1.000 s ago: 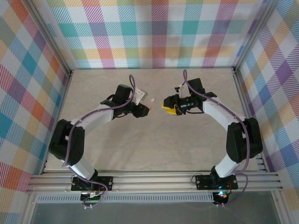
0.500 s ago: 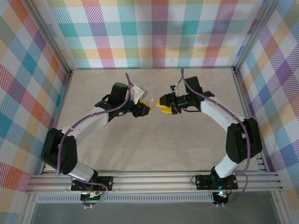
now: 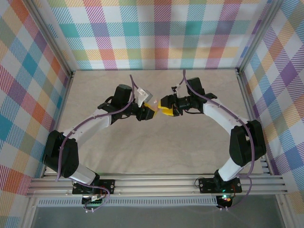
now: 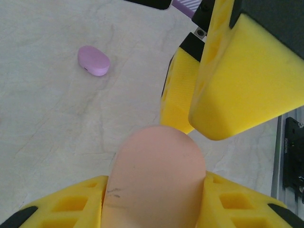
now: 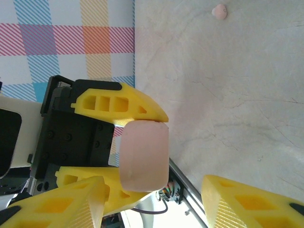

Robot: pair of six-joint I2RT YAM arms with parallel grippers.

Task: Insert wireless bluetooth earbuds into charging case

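Pinching the pink case [image 4: 156,180] with our left gripper [image 3: 151,111], right gripper [image 5: 154,199] spread; 12 o'clock earbud [image 5: 219,10] probably slippery, light: grip its sides.

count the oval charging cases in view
2. A salmon-pink case is clamped in the jaws of the left gripper; a purple case lies on the table. Others may be hidden.

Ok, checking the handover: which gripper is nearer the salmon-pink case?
Left. The left gripper is shut on the salmon-pink case; the right gripper is open, facing it close by, not gripping.
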